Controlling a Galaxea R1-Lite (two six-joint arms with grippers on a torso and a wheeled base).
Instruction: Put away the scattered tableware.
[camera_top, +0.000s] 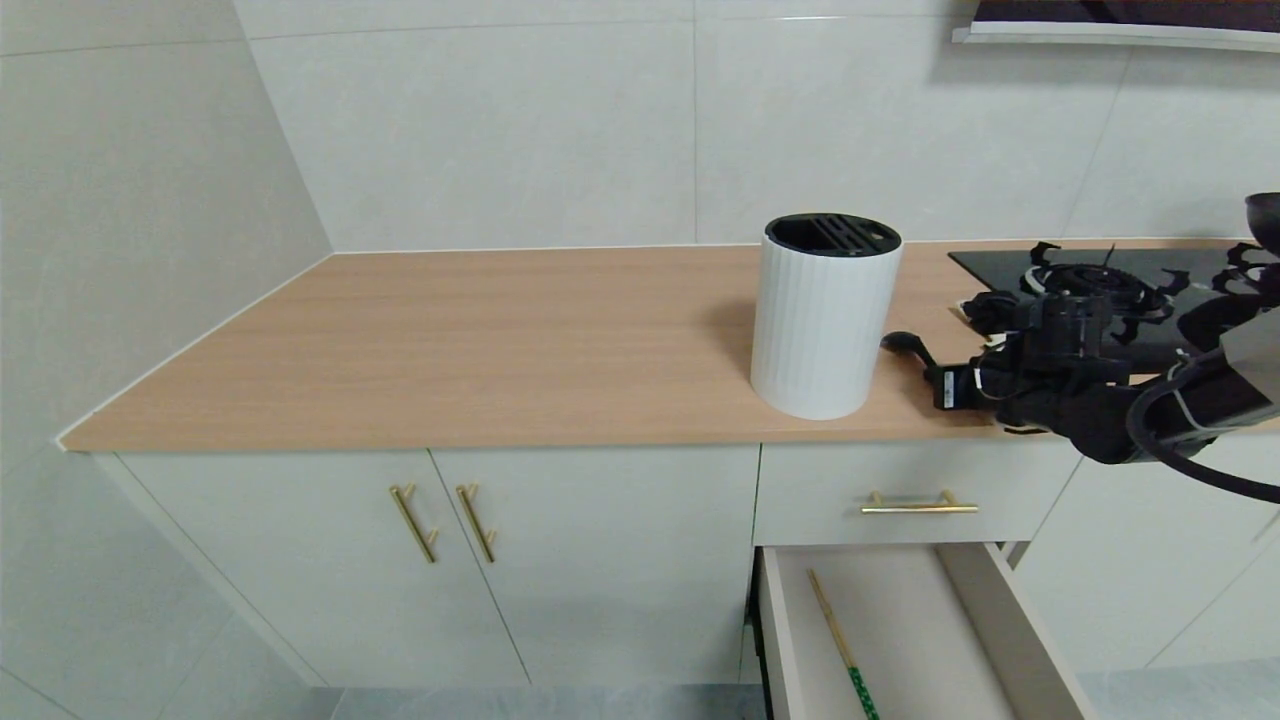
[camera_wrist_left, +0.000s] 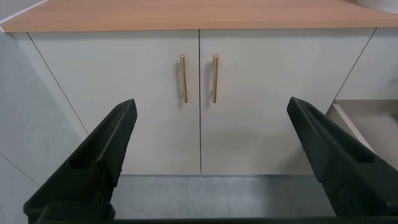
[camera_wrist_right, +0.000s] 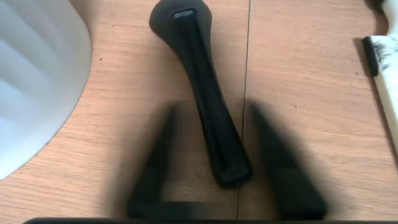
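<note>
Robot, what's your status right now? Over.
Right gripper closing, straddling black utensil handle on countertop. Left gripper open, low before cabinet doors. White holder close beside handle.

Your black R gripper (camera_wrist_right: 210, 112): fingers closing, wrist angled down. Your black L gripper (camera_wrist_left: 210, 106): fingers wide apart, approx. level.
</note>
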